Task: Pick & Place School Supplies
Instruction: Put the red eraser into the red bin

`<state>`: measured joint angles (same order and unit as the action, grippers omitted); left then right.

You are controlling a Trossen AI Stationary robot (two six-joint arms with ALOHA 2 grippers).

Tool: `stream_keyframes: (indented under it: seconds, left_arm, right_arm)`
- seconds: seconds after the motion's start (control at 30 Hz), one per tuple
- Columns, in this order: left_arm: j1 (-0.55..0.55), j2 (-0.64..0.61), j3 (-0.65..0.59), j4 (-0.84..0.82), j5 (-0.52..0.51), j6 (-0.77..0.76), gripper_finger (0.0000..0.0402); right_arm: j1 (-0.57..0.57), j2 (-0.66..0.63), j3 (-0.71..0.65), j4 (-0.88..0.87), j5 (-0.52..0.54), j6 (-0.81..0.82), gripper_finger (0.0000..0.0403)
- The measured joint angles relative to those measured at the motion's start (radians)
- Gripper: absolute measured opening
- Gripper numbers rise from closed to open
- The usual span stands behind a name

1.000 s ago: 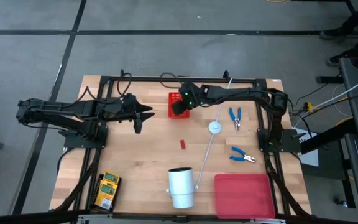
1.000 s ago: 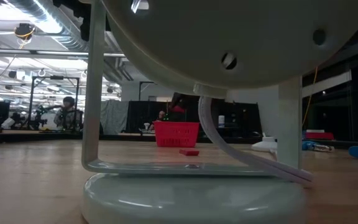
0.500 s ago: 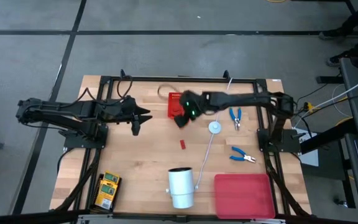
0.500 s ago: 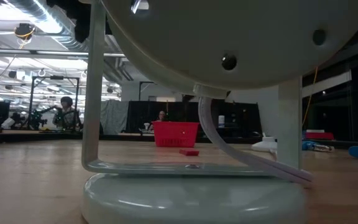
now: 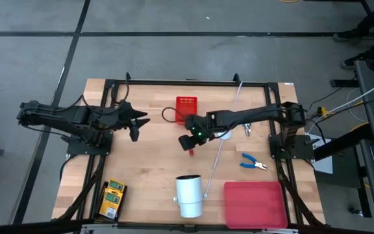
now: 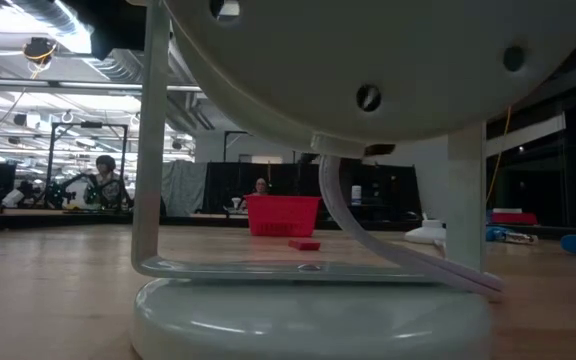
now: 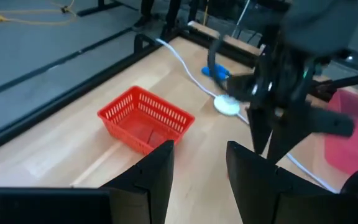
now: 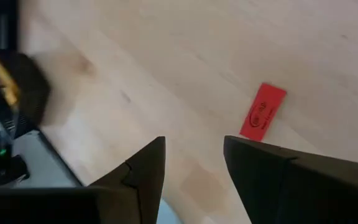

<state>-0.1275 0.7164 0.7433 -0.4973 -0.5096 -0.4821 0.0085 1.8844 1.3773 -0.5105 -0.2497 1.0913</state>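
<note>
A tiny red block (image 5: 191, 151) lies flat on the wooden table, also seen in the right wrist view (image 8: 263, 112) and the low view (image 6: 304, 244). My right gripper (image 5: 189, 141) hovers open just above and beside it, touching nothing (image 8: 194, 168). My left gripper (image 5: 136, 123) waits open at the table's left, facing the red basket (image 7: 197, 174). Two yellow-and-green boxes (image 5: 112, 198) lie at the near left corner. One blue-handled tool (image 5: 253, 163) lies at the right; the other (image 5: 247, 130) is partly under the right arm.
A red mesh basket (image 5: 186, 107) stands toward the far edge (image 7: 145, 118). A white cylinder (image 5: 189, 195) on a stand sits near the near edge, its cord running to a white disc (image 5: 224, 135). A red tray (image 5: 255, 205) lies at the near right.
My right gripper has moved from over the red basket toward the near edge and now hangs above the red block. My left gripper has drawn back a little toward the table's left.
</note>
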Motion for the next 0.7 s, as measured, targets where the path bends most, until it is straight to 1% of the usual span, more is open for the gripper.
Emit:
stream_keyframes:
  seconds: [0.33, 0.6, 0.7]
  left_arm:
    - [-0.010, -0.049, 0.000, 0.000, -0.001, 0.018, 0.0143]
    - [-0.010, -0.073, 0.000, -0.001, 0.023, 0.043, 0.0143]
    - [-0.010, -0.075, 0.000, -0.001, 0.025, 0.048, 0.0143]
  right_arm:
    - [0.055, 0.124, 0.000, 0.031, 0.050, 0.082, 0.0171]
    - [0.070, 0.142, 0.000, 0.035, 0.126, 0.106, 0.0171]
    - [0.064, 0.142, 0.000, 0.032, 0.138, 0.106, 0.0171]
